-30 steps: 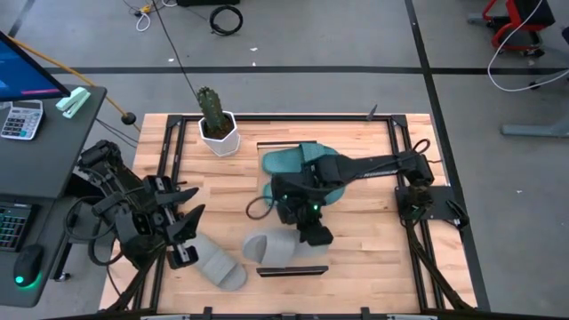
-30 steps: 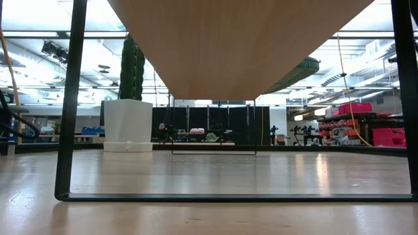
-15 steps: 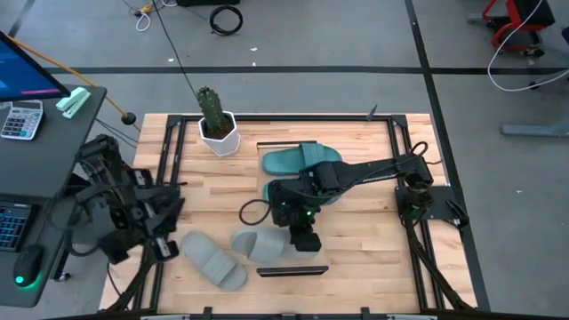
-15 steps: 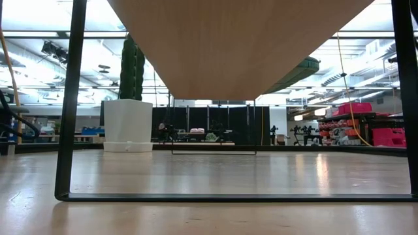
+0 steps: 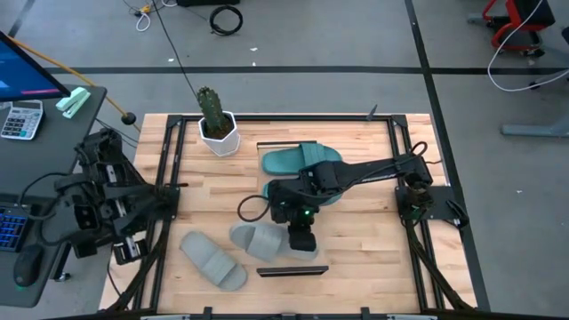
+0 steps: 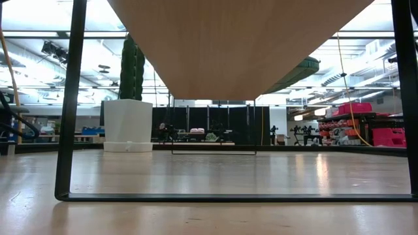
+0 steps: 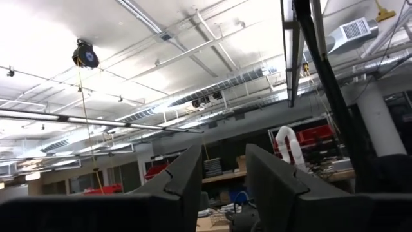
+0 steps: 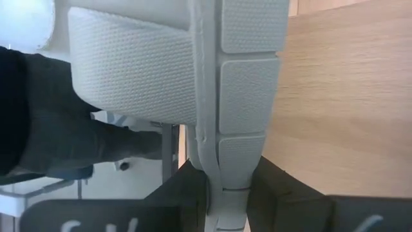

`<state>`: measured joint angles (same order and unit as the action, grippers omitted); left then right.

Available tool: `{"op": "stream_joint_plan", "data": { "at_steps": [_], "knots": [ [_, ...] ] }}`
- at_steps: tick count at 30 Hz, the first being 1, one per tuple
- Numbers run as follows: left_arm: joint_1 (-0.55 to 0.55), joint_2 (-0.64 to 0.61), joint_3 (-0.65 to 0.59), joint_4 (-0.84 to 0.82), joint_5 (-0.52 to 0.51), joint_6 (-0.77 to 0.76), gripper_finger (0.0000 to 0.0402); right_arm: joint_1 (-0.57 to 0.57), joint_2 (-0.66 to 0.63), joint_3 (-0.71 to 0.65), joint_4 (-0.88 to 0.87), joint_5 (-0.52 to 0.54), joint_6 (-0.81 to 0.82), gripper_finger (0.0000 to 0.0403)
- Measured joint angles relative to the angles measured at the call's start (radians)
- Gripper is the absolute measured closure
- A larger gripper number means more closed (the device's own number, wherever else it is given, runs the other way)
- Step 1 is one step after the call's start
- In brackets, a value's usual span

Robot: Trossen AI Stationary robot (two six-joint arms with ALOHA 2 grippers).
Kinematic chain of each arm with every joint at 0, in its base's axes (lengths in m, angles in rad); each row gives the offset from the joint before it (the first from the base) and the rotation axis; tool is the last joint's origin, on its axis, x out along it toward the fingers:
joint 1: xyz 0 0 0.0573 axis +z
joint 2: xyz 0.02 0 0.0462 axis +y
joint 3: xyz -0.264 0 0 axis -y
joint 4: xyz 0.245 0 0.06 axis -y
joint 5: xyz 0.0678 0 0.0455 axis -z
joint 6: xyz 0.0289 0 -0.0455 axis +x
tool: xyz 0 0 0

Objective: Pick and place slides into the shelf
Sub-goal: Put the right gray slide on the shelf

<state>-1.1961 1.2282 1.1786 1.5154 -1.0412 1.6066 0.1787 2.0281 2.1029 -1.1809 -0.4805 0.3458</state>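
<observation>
My right gripper (image 5: pixel 300 238) is shut on a light grey slide (image 5: pixel 253 238) over the near end of the shelf (image 5: pixel 293 270); the slide's treaded sole (image 8: pixel 161 77) faces the right wrist view. Two teal slides lie on the shelf's far part, one (image 5: pixel 302 160) in plain sight and one (image 5: pixel 271 189) partly under my right arm. A second grey slide (image 5: pixel 213 260) lies sole-down on the table, near left. My left gripper (image 5: pixel 133 242) stands off the table's left edge, open, pointing up at the ceiling (image 7: pixel 225 183), nothing between its fingers. My right gripper pinches the rim of the grey slide's sole (image 8: pixel 232 177) between its two fingers, at the slide's right-hand end. The fingers slant down from the far right. The slide is turned on its side and reaches leftward; whether it touches the board I cannot tell.
A cactus in a white pot (image 5: pixel 216 132) stands at the table's far left. The low view looks under the shelf board (image 6: pixel 241 46), between its black legs (image 6: pixel 68 98). A desk with a calculator (image 5: pixel 22 120) stands beyond the table's left edge.
My left gripper has drawn back from the grey slide on the table toward the left edge, rising and tipping upward. My right gripper has rolled in place, and the held grey slide has turned with it, its free end swinging a little toward the table's left.
</observation>
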Motion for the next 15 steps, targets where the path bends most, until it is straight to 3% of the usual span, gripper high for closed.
{"op": "stream_joint_plan", "data": {
  "at_steps": [15],
  "knots": [
    [-0.003,0.000,0.000,0.002,-0.018,-0.004,0.0279,0.001,0.030,0.000,-0.010,-0.097,-0.026,0.0327]
  ]
}}
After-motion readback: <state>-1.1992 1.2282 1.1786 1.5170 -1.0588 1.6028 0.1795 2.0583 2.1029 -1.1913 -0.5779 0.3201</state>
